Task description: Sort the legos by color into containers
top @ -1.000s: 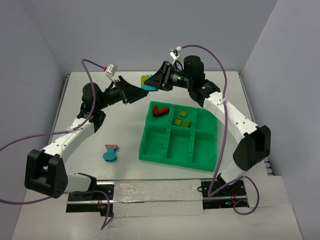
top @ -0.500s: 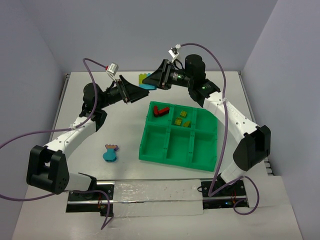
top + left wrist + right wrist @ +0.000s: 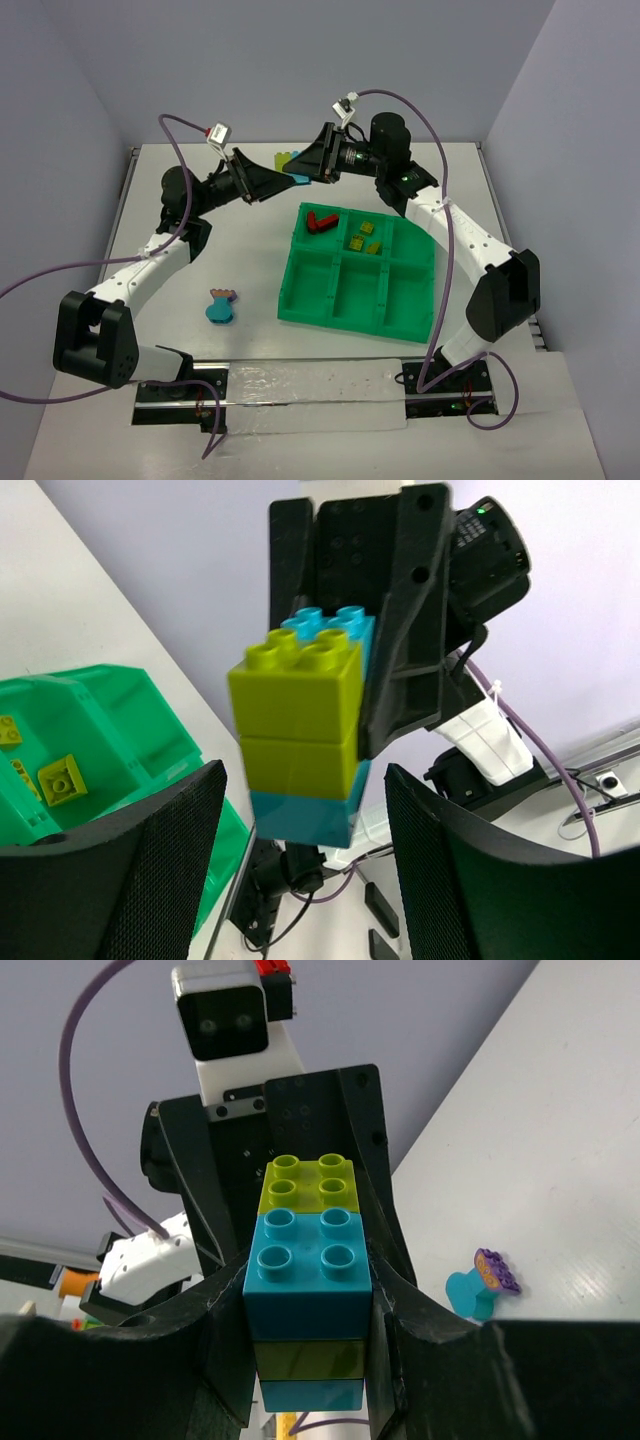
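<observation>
Above the table's (image 3: 200, 250) far side, the right tool (image 3: 308, 1310) stays clenched on the cyan and yellow-green lego stack (image 3: 300, 730), hardly shifted. The left tool (image 3: 303, 800) has risen slightly, its fingers (image 3: 130, 870) parted either side of the stack's end. The green tray (image 3: 285, 300), its red lego (image 3: 320, 221) and the loose cyan piece (image 3: 220, 306) lie unchanged.

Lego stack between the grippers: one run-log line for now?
right gripper: shut on lego stack | left gripper: open, flanking stack | tray: red bricks, yellow-green bricks inside
</observation>
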